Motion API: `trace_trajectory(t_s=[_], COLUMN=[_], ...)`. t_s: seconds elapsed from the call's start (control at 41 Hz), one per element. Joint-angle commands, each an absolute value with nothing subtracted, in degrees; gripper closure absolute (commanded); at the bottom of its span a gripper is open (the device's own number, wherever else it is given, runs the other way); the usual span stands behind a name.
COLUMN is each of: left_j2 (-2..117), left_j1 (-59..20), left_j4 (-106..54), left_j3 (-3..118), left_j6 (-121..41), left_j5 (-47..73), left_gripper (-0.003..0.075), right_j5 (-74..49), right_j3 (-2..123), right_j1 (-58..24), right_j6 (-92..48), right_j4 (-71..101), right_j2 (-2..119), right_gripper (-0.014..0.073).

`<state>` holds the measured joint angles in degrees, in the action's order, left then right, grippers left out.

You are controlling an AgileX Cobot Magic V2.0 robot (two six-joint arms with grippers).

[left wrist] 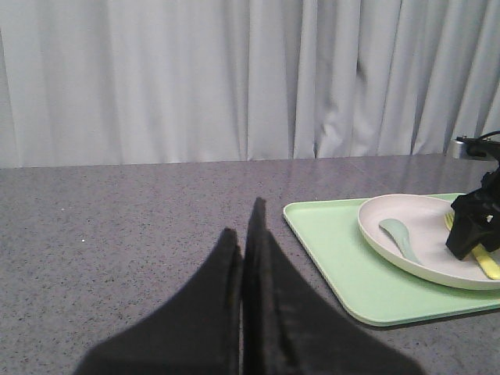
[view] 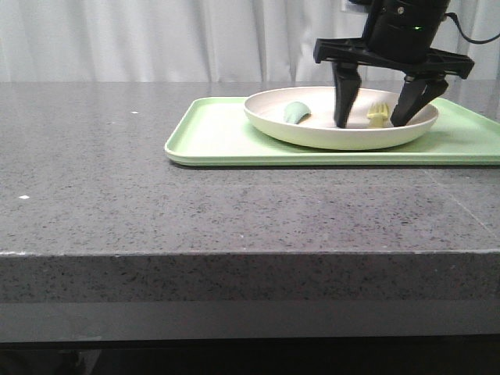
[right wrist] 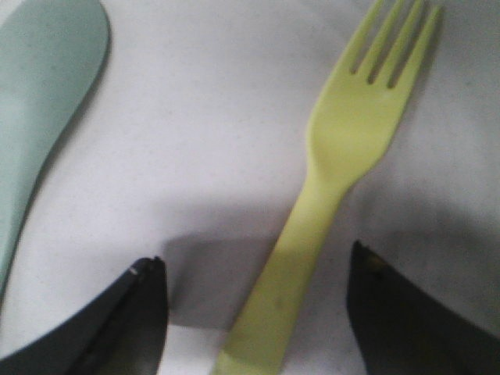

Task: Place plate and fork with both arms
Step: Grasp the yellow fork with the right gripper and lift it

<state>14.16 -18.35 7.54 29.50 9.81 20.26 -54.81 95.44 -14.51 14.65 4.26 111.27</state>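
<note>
The cream-white plate (view: 344, 134) sits on the light-green tray (view: 219, 137) at the back right. The pale-yellow fork (view: 378, 115) lies inside the plate; it also shows in the right wrist view (right wrist: 344, 148) and the left wrist view (left wrist: 486, 264). My right gripper (view: 376, 117) is open, lowered into the plate, with one finger on each side of the fork's handle, not touching it (right wrist: 258, 269). My left gripper (left wrist: 248, 234) is shut and empty, over bare counter to the left of the tray. It is out of the front view.
A small teal-green utensil piece (view: 297, 112) lies in the left part of the plate, also in the left wrist view (left wrist: 398, 238). The grey stone counter (view: 94, 156) stretches to the left and front of the tray. A white curtain hangs behind.
</note>
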Motion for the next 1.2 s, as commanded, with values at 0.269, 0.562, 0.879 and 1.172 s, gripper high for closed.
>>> trace_trajectory(t_s=[0.269,0.562,0.879,1.172], left_j2=[14.7,14.7,14.7,14.7], left_j1=[-18.2,-18.2,-18.2,-18.2], left_j4=[7.7,7.7,7.7,7.7], left_j3=[30.9,30.9,30.9,30.9], left_j6=[10.5,10.5,10.5,10.5], left_j5=[15.6,15.6,15.6,15.6], left_gripper=[0.0739,0.0739,0.0739,0.0739], right_j5=[-54.6,-53.0,-55.0,-59.7], right_j3=[96.9,96.9,102.6,103.5], right_j1=[-14.4,-14.4,-9.3,-2.9], right_j6=[14.7,14.7,13.7,11.5], right_j4=[4.9,4.9,4.6,1.3], right_j2=[108.9,106.6,101.4,102.7], right_gripper=[0.0594,0.0624,0.0624,0.0624])
